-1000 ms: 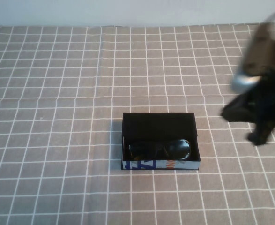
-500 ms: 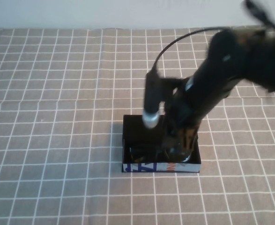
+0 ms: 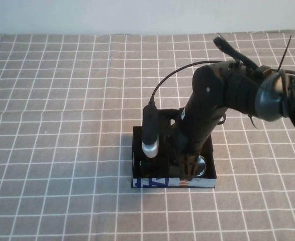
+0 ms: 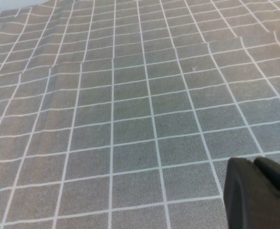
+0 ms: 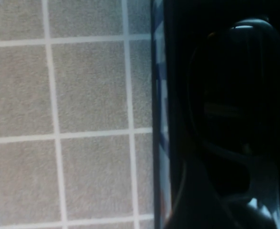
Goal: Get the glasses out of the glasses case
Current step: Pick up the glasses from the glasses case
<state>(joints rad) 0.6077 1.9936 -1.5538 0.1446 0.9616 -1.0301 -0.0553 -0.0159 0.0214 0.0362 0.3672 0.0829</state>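
The glasses case (image 3: 152,182) is a small black box lying open on the checked cloth, its printed side toward me. The black glasses lie inside along the front wall; one lens (image 3: 200,165) shows beside the arm. My right gripper (image 3: 187,168) is down inside the case over the glasses. In the right wrist view the case's printed wall (image 5: 160,119) runs beside a dark lens (image 5: 235,86), and the right gripper (image 5: 225,191) stands open with a finger on either side of the frame. My left gripper (image 4: 255,162) is shut and empty over bare cloth, out of the high view.
A grey checked cloth (image 3: 62,125) covers the table all round the case. The right arm's black body and cable (image 3: 227,90) reach in from the right, hiding the back and middle of the case. A pale wall runs along the far edge.
The right arm has swung in from the right edge and come down over the case; its gripper has sunk lower into the box onto the glasses. The case has not moved.
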